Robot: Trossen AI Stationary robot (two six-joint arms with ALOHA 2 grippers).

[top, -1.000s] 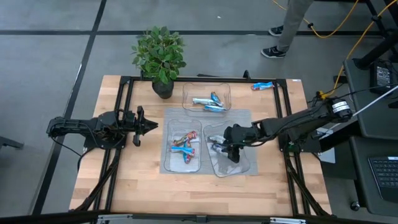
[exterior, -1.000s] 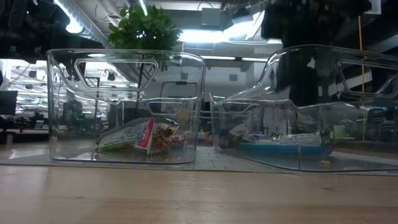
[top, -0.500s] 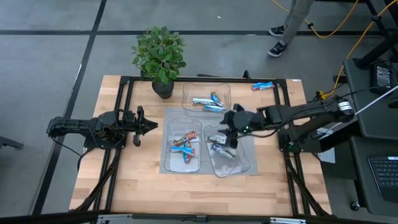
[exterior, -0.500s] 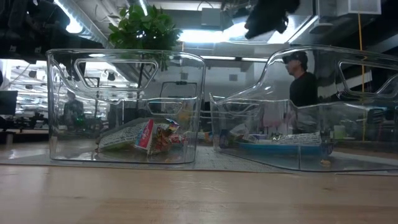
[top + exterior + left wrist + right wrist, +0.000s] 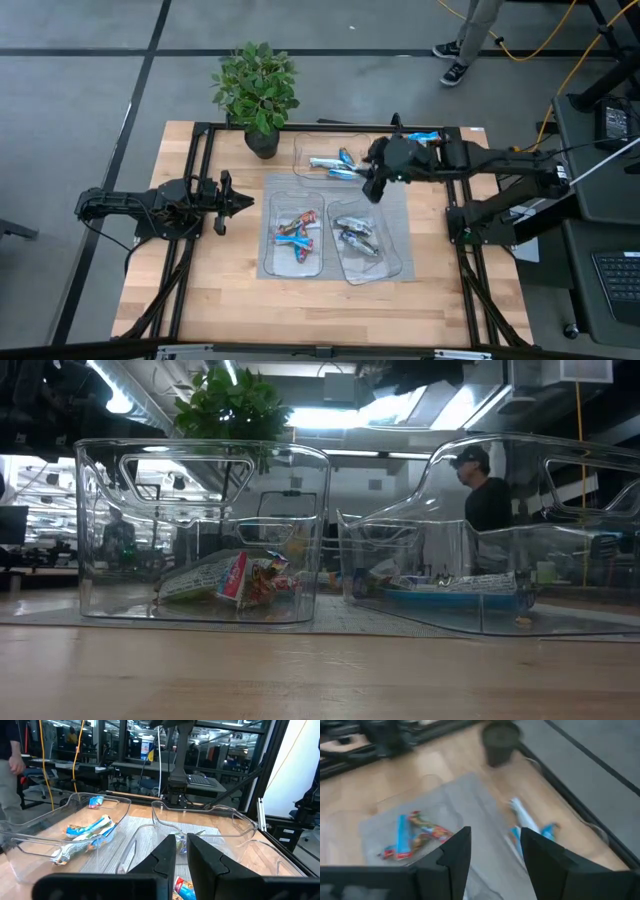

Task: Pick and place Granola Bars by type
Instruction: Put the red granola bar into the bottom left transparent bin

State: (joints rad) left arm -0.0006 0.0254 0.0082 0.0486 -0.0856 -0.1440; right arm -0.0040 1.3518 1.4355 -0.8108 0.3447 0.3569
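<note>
The right gripper [image 5: 375, 188] is hovering above the table between the far tray [image 5: 298, 150] and the near-right tray [image 5: 400, 262], its two fingers [image 5: 454, 851] standing apart with nothing between them. The left gripper [image 5: 243, 201] is waiting over the left half of the table, its fingers [image 5: 165, 855] pressed nearly together and holding nothing. The granola bars are lying sorted in three clear trays, the near two on a grey mat [image 5: 390, 190]: silvery-green and blue bars [image 5: 335, 165] in the far tray, bright blue and red bars [image 5: 297, 231] in the near-left tray [image 5: 268, 262], and dark silvery bars [image 5: 356, 235] in the near-right tray. One more blue bar [image 5: 422, 138] is resting on the wood at the far right edge of the table [image 5: 200, 300], outside every tray. A potted plant [image 5: 257, 92] is standing at the far side, and a person [image 5: 485, 490] is showing in the room behind.
</note>
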